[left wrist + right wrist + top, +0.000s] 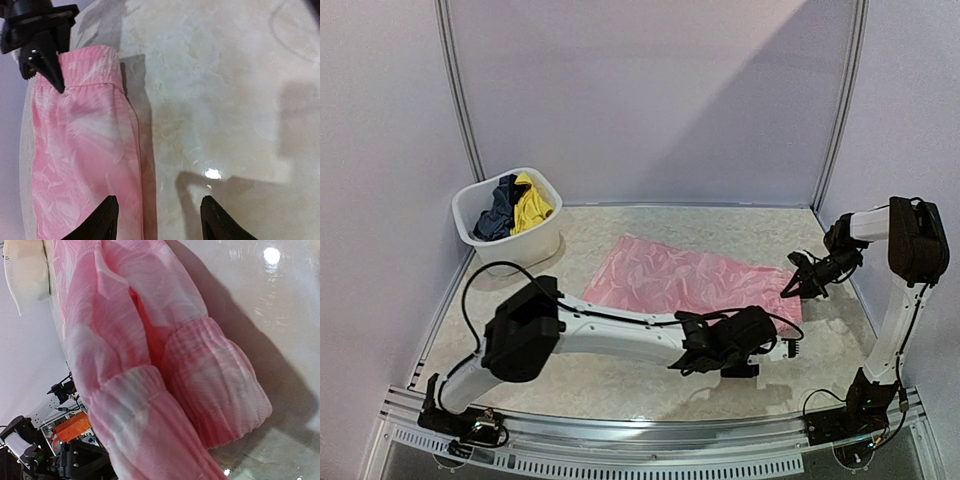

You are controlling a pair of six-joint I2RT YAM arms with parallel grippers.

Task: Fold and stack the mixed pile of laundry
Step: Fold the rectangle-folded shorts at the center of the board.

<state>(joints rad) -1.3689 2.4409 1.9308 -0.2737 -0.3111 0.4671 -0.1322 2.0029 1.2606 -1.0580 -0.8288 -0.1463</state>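
Note:
A thin pink garment lies spread flat in the middle of the table. Its elastic band fills the right wrist view, bunched close to the camera and hiding my fingers there. My right gripper pinches the garment's right end; in the left wrist view it closes to a point on the band. My left gripper is open low over the garment's near edge, one fingertip over pink cloth and the other over bare table. It also shows in the top view. A navy piece and a yellow piece lie in the tub.
The white plastic tub stands at the back left corner. Pale walls close off the back and sides. A black cable loops above the marbled table from the left arm.

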